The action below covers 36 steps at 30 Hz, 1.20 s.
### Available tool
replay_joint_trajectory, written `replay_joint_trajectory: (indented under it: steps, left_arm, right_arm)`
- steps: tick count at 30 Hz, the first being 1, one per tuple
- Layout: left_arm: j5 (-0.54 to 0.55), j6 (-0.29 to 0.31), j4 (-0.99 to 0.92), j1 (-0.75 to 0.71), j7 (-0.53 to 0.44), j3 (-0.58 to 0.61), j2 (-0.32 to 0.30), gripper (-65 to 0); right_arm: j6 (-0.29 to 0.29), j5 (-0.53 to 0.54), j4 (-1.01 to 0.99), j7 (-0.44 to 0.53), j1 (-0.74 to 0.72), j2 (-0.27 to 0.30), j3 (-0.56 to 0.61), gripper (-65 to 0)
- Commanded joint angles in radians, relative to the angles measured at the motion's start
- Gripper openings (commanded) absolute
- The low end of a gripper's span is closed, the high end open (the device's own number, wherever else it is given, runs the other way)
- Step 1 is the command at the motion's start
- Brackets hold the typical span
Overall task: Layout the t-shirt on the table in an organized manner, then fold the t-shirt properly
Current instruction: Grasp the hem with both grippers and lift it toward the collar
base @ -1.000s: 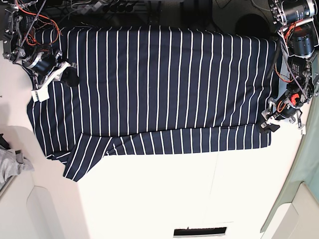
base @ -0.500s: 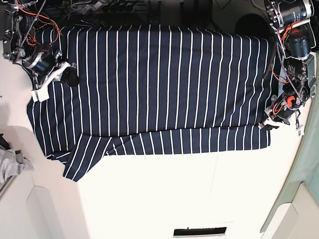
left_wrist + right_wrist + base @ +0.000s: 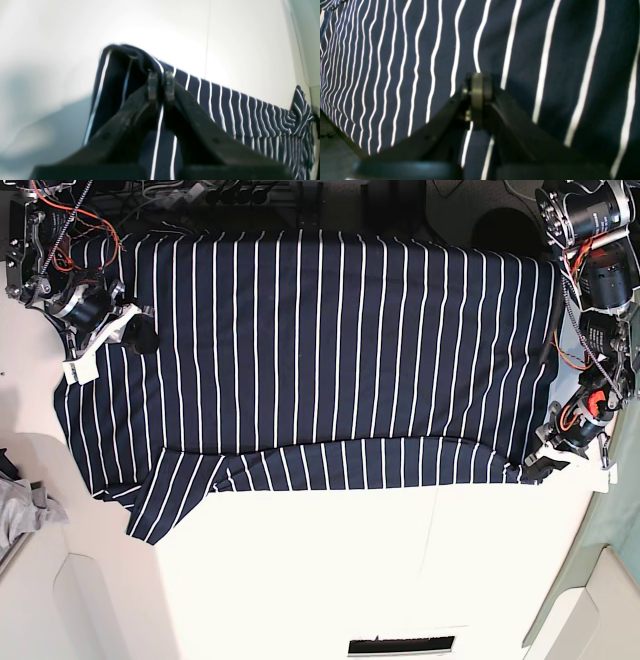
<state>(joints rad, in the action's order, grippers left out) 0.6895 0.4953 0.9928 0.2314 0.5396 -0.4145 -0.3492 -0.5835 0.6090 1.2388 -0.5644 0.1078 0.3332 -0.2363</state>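
Flanking striped t-shirt (image 3: 320, 350): grey cloth (image 3: 22, 510)

Probably lab: exposed wiring (image 3: 70, 220), motors (image 3: 590, 215).

My table (image 3: 400, 580) is a broad white top with a thin dark seam running from its middle toward six o'clock. Spread flat on it lies the t-shirt (image 3: 320, 350), navy with thin white stripes, covering the twelve o'clock half from nine across to three. One sleeve juts toward seven o'clock. At nine o'clock a small grey cloth (image 3: 22, 512) rests at the edge.
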Motion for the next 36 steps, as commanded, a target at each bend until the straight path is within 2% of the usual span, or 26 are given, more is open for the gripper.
replay_joint_trajectory:
  steps: [1, 7, 15, 16, 19, 20, 23, 27, 31, 36]
  left_arm:
    - [0.016, 0.014, 0.018, 0.032, -0.014, -0.003, -0.017, -65.0]
    - [0.007, 0.014, 0.018, 0.048, 0.005, -0.003, -0.017, -65.0]
    - [-0.010, 0.014, 0.018, 0.048, 0.019, -0.003, -0.017, -65.0]
    - [-0.013, 0.014, 0.018, 0.048, 0.019, -0.003, -0.017, -65.0]
    - [-0.013, 0.014, 0.018, 0.048, 0.019, -0.003, -0.017, -65.0]
    - [-0.014, 0.015, 0.018, 0.048, 0.019, -0.002, -0.017, -65.0]
    - [-0.020, 0.014, 0.018, 0.048, 0.019, 0.010, -0.017, -65.0]
    - [-0.036, 0.014, 0.018, 0.048, 0.018, 0.055, -0.017, -65.0]
    - [-0.039, 0.014, 0.018, 0.048, 0.018, 0.088, -0.016, -65.0]
    - [-0.040, 0.014, 0.018, 0.048, 0.018, 0.089, -0.016, -65.0]
  right_arm:
    - [0.011, -0.021, 0.005, -0.010, -0.003, 0.016, -0.006, -65.0]
    - [0.012, 0.013, 0.010, 0.029, -0.033, 0.016, -0.019, -65.0]
    - [0.012, 0.084, 0.029, 0.022, -0.130, 0.016, -0.126, -65.0]
    - [0.012, 0.084, 0.029, 0.023, -0.146, 0.016, -0.132, -62.6]
    - [0.028, 0.075, 0.024, 0.039, -0.201, 0.013, -0.133, -44.1]
    - [0.031, 0.059, 0.014, 0.052, -0.223, 0.012, -0.130, -41.9]
    - [0.056, -0.008, -0.043, 0.090, -0.306, 0.012, -0.111, -41.8]
    - [0.057, -0.015, -0.197, 0.105, -0.433, 0.007, -0.060, -41.8]
    - [0.057, -0.043, -0.367, 0.109, -0.531, -0.030, -0.014, -41.8]
    - [0.057, -0.083, -0.463, 0.132, -0.565, -0.087, -0.003, -41.8]
